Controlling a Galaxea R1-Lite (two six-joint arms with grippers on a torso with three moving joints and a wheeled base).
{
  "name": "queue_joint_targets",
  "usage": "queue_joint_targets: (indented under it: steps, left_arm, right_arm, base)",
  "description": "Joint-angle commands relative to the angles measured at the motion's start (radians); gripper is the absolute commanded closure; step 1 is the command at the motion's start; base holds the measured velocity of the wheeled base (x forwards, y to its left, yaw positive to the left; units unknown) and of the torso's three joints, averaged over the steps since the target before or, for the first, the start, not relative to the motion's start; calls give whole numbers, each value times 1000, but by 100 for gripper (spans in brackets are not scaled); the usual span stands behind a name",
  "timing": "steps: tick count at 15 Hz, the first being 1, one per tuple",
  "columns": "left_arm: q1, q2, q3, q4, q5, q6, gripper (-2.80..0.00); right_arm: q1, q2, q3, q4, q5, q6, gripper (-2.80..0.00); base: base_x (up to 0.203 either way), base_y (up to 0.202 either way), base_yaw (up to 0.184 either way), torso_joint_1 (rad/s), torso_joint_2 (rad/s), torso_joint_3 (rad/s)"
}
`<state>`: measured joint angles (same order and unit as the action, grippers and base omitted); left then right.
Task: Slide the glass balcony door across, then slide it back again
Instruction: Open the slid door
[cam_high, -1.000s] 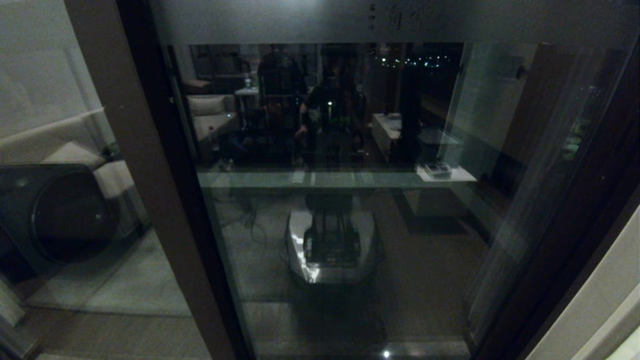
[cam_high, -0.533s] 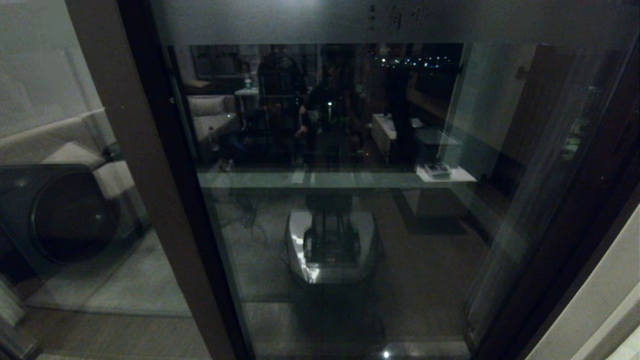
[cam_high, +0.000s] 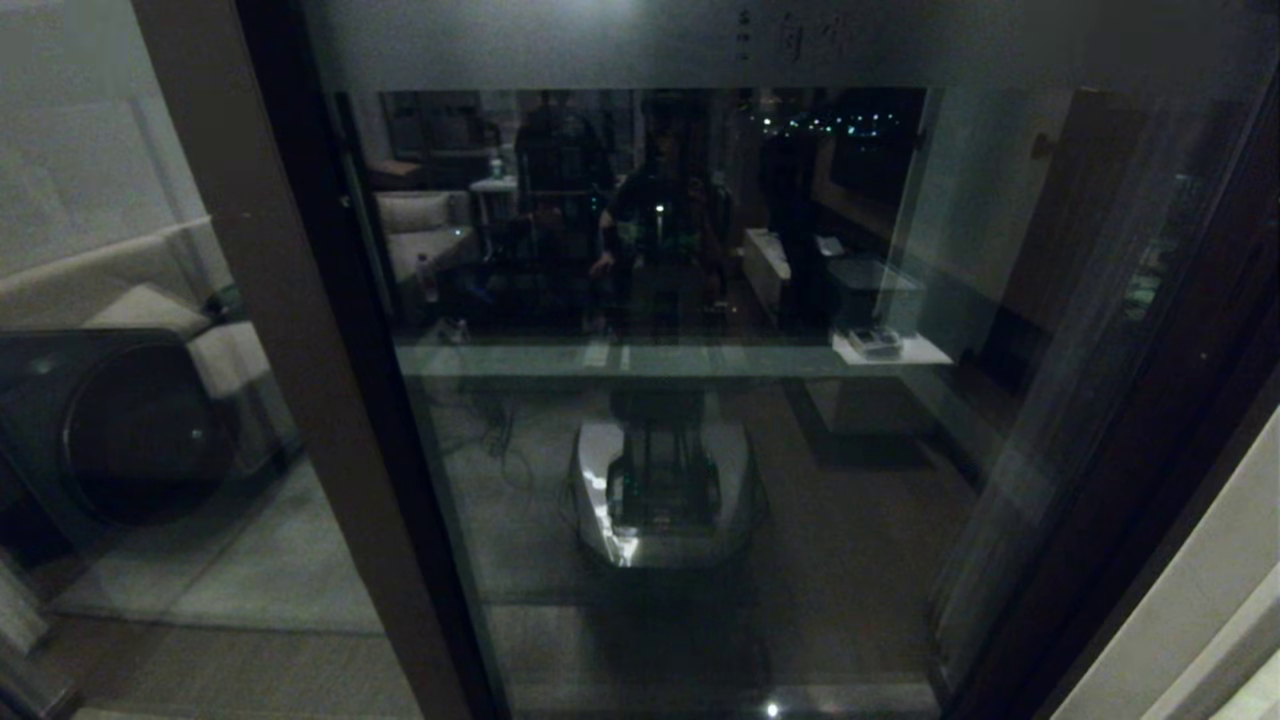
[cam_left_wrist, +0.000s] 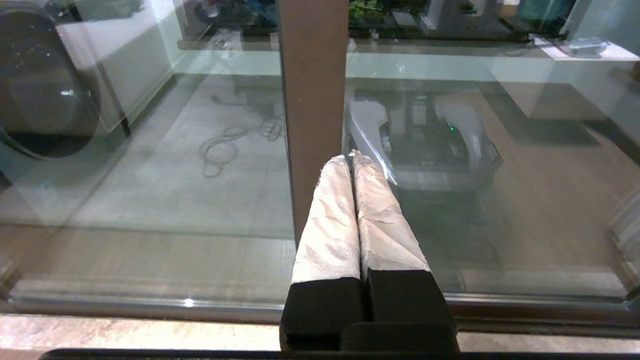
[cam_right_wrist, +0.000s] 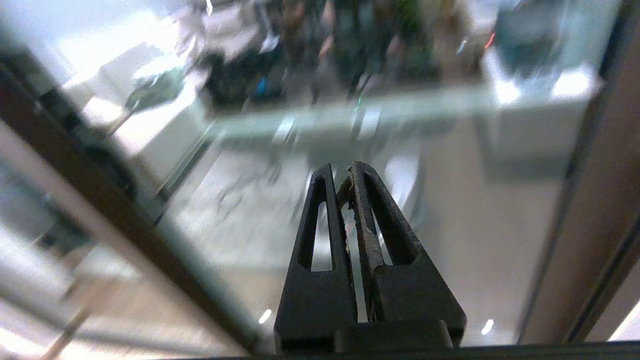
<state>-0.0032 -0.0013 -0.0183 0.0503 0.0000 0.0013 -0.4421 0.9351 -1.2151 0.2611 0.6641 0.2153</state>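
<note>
The glass balcony door (cam_high: 700, 450) fills the head view, with a frosted band (cam_high: 600, 40) across its top and a brown stile (cam_high: 290, 330) down its left side. I cannot make out its handle. Neither gripper shows in the head view. In the left wrist view my left gripper (cam_left_wrist: 350, 157) is shut on nothing, its white-wrapped fingers (cam_left_wrist: 327, 225) pointing at the right edge of the stile (cam_left_wrist: 312, 75). In the right wrist view my right gripper (cam_right_wrist: 342, 172) is shut and empty, pointing at the glass pane (cam_right_wrist: 475, 200) between a dark frame bar (cam_right_wrist: 125, 220) and a brown frame (cam_right_wrist: 610, 200).
A dark round-fronted machine (cam_high: 130, 430) stands behind the left glass panel. The glass reflects my own base (cam_high: 665, 490) and the room behind. The floor track (cam_left_wrist: 150, 300) runs along the door's foot. A pale wall (cam_high: 1200, 600) lies at the right.
The brown stile has stayed where it was. A dark upright shape reflected in the glass has drifted a little to the left. Nothing has been taken hold of.
</note>
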Motion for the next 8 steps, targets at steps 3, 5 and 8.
queue_joint_targets:
  steps: [3, 5, 8]
  left_arm:
    - [0, 0, 0, 0, 0, 0, 0]
    - [0, 0, 0, 0, 0, 0, 0]
    - [0, 0, 0, 0, 0, 0, 0]
  right_arm:
    - [-36, 272, -220, 87, -118, -152, -280]
    - [-58, 399, -282, 106, -137, -183, -280]
    - [-130, 596, -396, 113, -73, -202, -280]
  base:
    - [0, 0, 0, 0, 0, 0]
    - [0, 0, 0, 0, 0, 0]
    - [0, 0, 0, 0, 0, 0]
